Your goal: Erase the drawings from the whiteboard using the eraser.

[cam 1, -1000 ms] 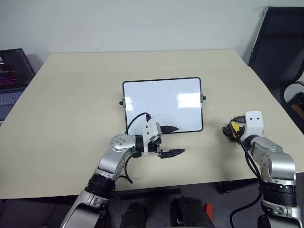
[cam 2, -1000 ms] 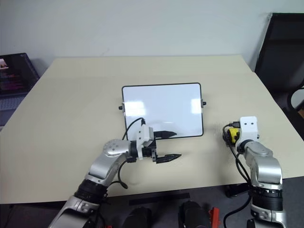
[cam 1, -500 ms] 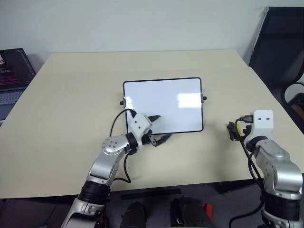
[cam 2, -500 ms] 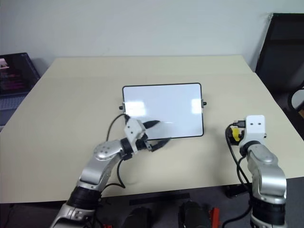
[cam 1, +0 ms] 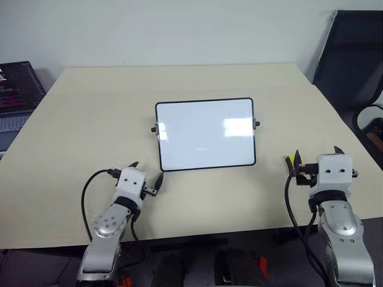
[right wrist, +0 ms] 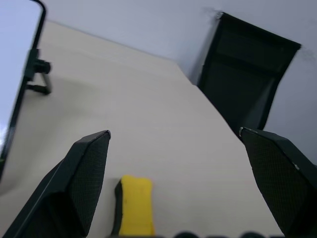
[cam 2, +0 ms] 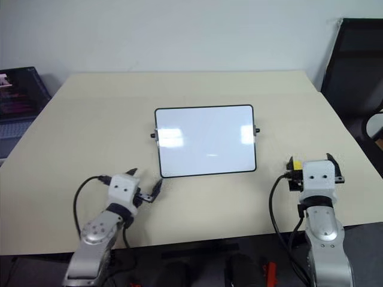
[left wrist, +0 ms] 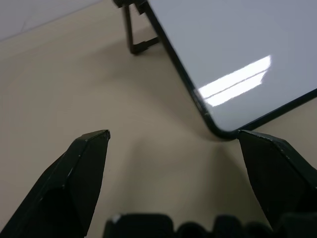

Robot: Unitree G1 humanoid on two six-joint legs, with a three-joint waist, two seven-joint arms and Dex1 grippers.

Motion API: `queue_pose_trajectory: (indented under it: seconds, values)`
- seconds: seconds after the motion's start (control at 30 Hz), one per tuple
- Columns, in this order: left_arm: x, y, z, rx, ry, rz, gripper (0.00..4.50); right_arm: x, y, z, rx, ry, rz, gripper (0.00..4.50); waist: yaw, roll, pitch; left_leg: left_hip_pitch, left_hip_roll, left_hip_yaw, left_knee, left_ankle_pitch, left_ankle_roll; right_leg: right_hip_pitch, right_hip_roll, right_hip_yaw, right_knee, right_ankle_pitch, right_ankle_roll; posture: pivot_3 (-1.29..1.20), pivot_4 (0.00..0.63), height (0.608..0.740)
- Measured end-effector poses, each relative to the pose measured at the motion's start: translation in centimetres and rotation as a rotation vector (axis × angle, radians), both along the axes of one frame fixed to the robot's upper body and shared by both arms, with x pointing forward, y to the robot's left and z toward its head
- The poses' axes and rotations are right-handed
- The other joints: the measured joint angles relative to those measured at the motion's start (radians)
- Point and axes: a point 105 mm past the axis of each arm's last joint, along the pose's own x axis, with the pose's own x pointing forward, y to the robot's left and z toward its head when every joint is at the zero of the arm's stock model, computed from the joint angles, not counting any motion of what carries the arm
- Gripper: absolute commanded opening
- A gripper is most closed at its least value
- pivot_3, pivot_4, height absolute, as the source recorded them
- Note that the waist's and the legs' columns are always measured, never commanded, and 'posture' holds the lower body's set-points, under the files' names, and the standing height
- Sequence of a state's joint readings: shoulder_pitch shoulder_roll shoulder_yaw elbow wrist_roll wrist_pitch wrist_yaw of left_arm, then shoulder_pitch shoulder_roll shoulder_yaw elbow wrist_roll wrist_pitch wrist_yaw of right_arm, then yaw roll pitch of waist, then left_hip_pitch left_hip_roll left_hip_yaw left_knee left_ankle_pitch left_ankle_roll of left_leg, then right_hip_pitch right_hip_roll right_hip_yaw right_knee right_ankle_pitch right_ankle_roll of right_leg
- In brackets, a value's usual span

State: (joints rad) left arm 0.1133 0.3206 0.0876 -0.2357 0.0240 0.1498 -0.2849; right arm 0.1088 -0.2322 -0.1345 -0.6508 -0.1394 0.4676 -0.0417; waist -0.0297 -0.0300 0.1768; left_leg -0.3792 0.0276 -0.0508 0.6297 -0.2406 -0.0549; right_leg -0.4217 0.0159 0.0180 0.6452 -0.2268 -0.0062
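The whiteboard [cam 1: 205, 134] lies in the middle of the beige table, its black-framed surface plain white. No drawings are in view on it. My left gripper [cam 1: 148, 171] stands open just off the board's near left corner [left wrist: 218, 130], pointing forward with nothing between its fingers. The yellow eraser [right wrist: 133, 206] lies on the table near the board's right side, also seen as a yellow bit [cam 1: 290, 160] next to my right gripper [cam 1: 316, 152]. That gripper hovers over it, open wide, with the eraser apart from both fingers.
An open laptop [cam 1: 15, 89] sits beyond the table's left edge. A black chair [cam 1: 353, 60] stands at the right, past the table's corner. The table's front edge runs just below both grippers.
My left arm swung left, away from the board's front edge, and turned to point forward. My right gripper rose, drew back and levelled out, staying open.
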Motion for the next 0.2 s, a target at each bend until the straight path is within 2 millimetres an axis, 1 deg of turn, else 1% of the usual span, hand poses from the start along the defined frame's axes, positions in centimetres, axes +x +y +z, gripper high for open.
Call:
queue_pose_trajectory:
  seconds: [0.1, 0.2]
  values:
    - [-0.8, -0.1, -0.2, -0.001, 0.006, 0.005, 4.50, 0.2, -0.3, -1.6, 0.020, 0.032, -0.010, 4.47, 0.000, 0.000, 0.000, 0.000, 0.000, 0.000, -0.001, 0.000, 0.000, 0.000, 0.000, 0.001, 0.000, 0.000, 0.000, 0.00, 0.150, 0.740]
    - [-1.2, -0.2, 0.1, -0.002, 0.008, 0.011, 4.50, -0.3, -0.6, -3.9, 0.047, 0.093, -0.029, 4.47, 0.002, 0.000, 0.000, -0.001, 0.000, -0.001, -0.001, 0.000, 0.000, 0.000, 0.000, 0.001, 0.000, 0.000, -0.001, 0.00, 0.150, 0.740]
